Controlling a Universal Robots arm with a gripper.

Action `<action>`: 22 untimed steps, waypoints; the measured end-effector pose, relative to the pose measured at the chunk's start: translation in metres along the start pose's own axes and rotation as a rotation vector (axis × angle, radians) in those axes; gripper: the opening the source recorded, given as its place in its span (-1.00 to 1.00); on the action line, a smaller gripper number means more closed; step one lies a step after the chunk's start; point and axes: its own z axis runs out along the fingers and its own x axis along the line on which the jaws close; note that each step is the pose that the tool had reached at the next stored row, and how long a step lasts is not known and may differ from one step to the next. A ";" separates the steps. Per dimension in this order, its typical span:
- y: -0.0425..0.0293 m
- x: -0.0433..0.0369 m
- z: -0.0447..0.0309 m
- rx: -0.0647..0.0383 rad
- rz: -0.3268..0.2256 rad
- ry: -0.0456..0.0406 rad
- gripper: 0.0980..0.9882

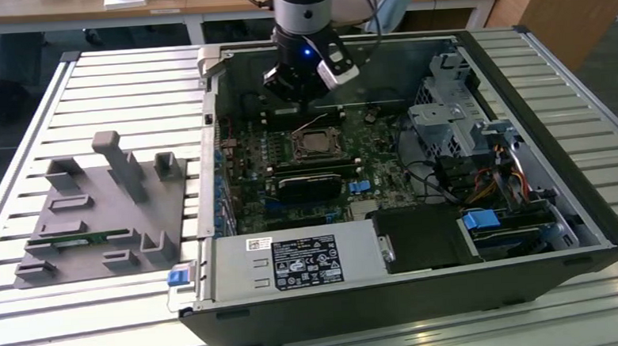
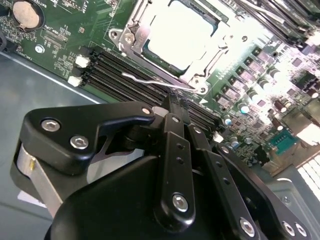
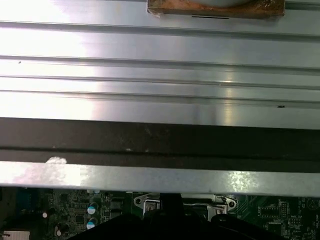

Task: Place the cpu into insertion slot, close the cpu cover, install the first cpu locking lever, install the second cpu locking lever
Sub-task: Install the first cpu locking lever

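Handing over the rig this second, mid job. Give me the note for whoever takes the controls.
The gripper: jaws shut, nothing visibly held, tip at the thin silvery wire locking lever along the slot's edge.
Dull silver-grey square cpu: seated in the silver-rimmed square insertion slot.
Thin silvery metal cpu cover frame: down around the cpu.
Done: cpu placed, cover closed.
Left: that lever looks unlatched, its end free; the other lever's state is unclear.

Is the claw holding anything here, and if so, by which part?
Nothing is visibly held. The claw looks shut, with its tip right by the wire locking lever beside the cpu; whether they touch cannot be told.
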 end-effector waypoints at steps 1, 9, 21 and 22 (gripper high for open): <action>0.0000 -0.0010 0.0005 0.000 0.000 0.0001 -0.98; -0.0001 -0.0031 0.0040 0.000 0.000 0.0000 -0.98; -0.0004 -0.0038 0.0079 0.000 0.000 -0.0001 -0.98; -0.0004 -0.0039 0.0085 0.000 0.001 -0.0002 -0.98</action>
